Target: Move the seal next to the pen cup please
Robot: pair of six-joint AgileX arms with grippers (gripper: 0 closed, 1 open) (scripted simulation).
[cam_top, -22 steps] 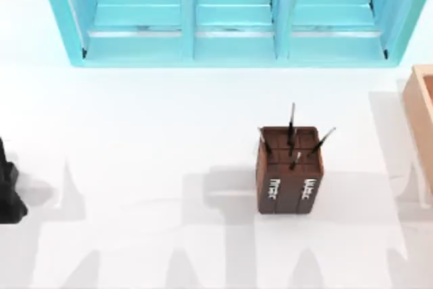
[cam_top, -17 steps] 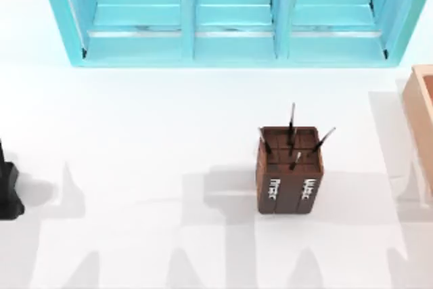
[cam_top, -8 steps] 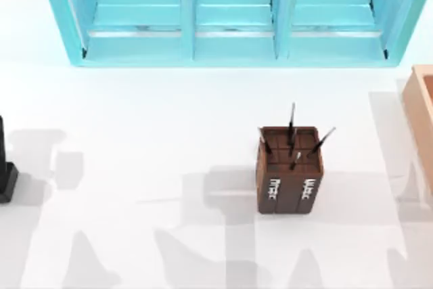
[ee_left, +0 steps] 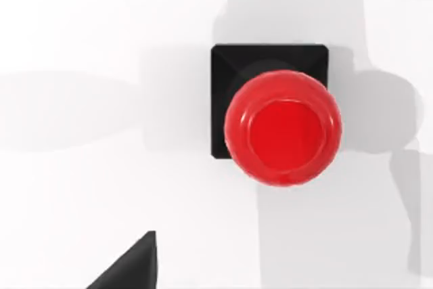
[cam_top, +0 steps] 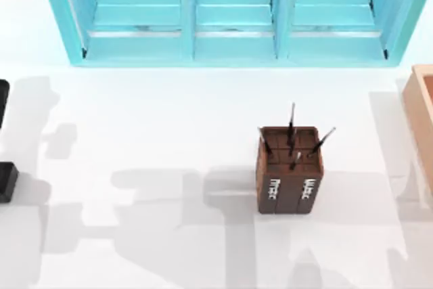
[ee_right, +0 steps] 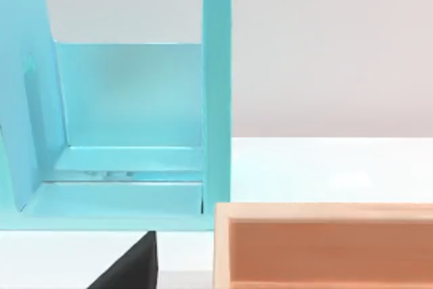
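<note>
seal (ee_left: 281, 123) sits alone on the surface (cam_top: 169, 133) at the far left edge in the top view (cam_top: 5, 182), upright, red knob up, nothing touching it. Over the last second or so the left arm (cam_top: 2, 99) has lifted off it and pulled toward the back, so the black base now shows clear. Left gripper: can't tell how wide, a dark finger tip (ee_left: 132, 269) in the wrist view is all there is. Pen cup (cam_top: 289, 169) hasn't moved, right of centre, well apart from the seal. Looks like no grasp yet, whole carry still to do. Right arm parked near the tan box (ee_right: 325, 245) and blue shelf (cam_top: 230, 15)
</note>
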